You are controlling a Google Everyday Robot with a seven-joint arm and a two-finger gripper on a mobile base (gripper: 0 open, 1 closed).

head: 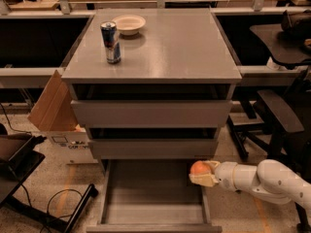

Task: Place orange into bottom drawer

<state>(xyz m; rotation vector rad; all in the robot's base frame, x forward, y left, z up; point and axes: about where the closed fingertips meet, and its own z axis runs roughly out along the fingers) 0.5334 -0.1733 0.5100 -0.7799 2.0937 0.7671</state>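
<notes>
The orange is a small round fruit held in my gripper, which is shut on it. The white arm reaches in from the right. The gripper holds the orange above the right side wall of the bottom drawer, a long grey tray pulled out open at the foot of the cabinet. The drawer's floor is bare.
On the grey cabinet top stand a blue drink can and a shallow cream bowl. A cardboard box leans at the cabinet's left. Dark office chairs stand at the right, a black stand at the lower left.
</notes>
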